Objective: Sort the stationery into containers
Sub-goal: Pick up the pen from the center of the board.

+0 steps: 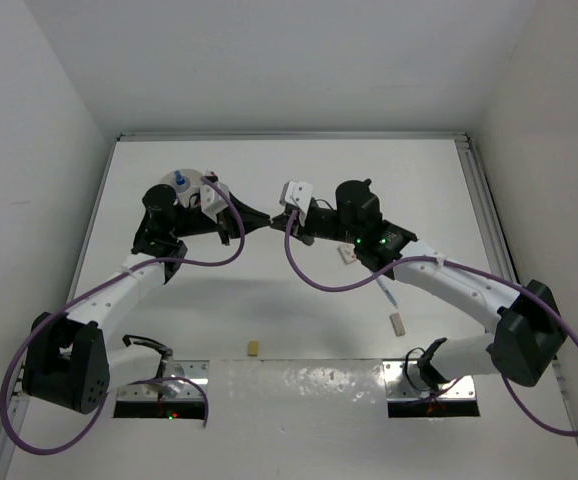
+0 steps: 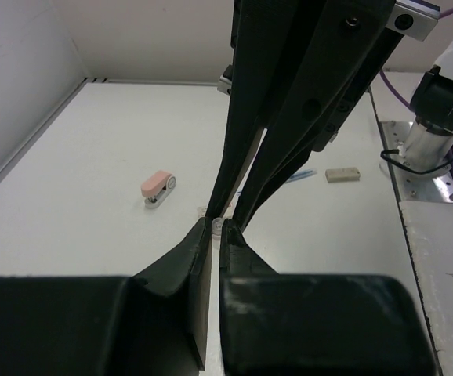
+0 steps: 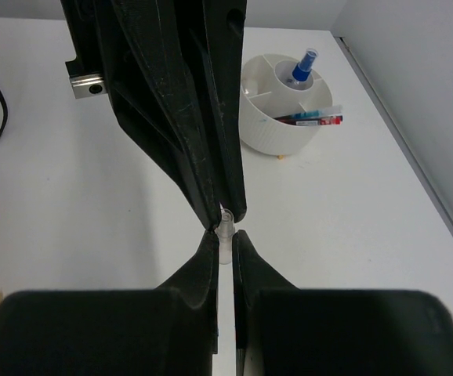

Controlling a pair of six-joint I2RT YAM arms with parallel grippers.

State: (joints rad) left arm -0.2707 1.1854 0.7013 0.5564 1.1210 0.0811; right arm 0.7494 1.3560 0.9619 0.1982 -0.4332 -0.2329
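At mid-bench, left pincer and right pincer meet tip to tip, both pinched on one small clear item. The white bowl holds a blue-capped bottle.

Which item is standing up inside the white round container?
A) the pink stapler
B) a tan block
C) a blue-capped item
C: the blue-capped item rises from the white container, while the pink stapler and a tan block lie outside it.
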